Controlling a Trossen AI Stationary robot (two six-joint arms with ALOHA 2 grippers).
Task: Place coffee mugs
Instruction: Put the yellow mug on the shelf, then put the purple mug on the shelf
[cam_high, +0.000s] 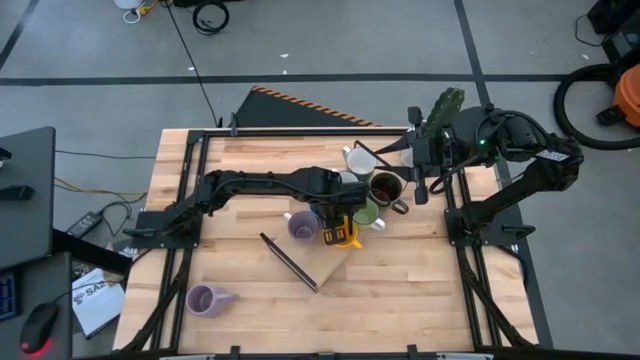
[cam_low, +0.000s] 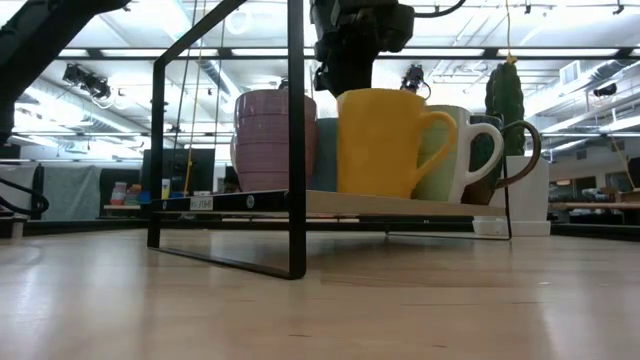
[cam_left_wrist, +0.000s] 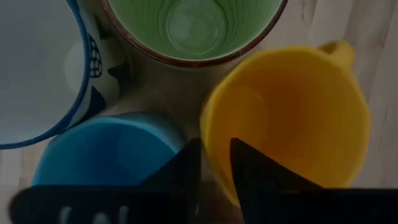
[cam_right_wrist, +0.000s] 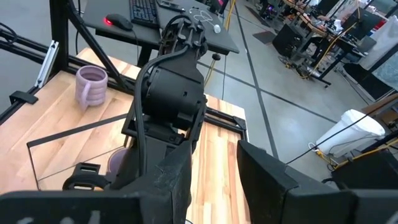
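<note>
Several mugs stand close together on a raised wooden shelf (cam_low: 420, 207) with a black wire frame: orange (cam_low: 385, 140), lavender (cam_low: 272, 140), bright blue (cam_left_wrist: 112, 152), green (cam_left_wrist: 193, 28), dark brown (cam_high: 386, 187) and white (cam_high: 358, 160). A second lavender mug (cam_high: 205, 300) stands on the table at the near left. My left gripper (cam_left_wrist: 214, 165) is over the orange mug (cam_high: 345, 238), opening at its rim. My right gripper (cam_right_wrist: 217, 174) is open and empty at the far right, beside the brown mug. My left gripper is letting go of the orange mug's rim (cam_left_wrist: 210, 134) on the side next to the blue mug, opposite the handle. One finger (cam_left_wrist: 249, 171) is inside the mug and one (cam_left_wrist: 186, 171) outside. The fingers come from above, pointing down. The mug stands upright with its base on the shelf.
A green cactus in a white pot (cam_high: 445, 105) stands at the far right behind the mugs. A pale mug with a blue rim (cam_left_wrist: 37, 68) crowds the blue and green mugs. Bare wood lies at the near right (cam_high: 420, 300). Black frame rails (cam_high: 185, 200) run along both sides.
</note>
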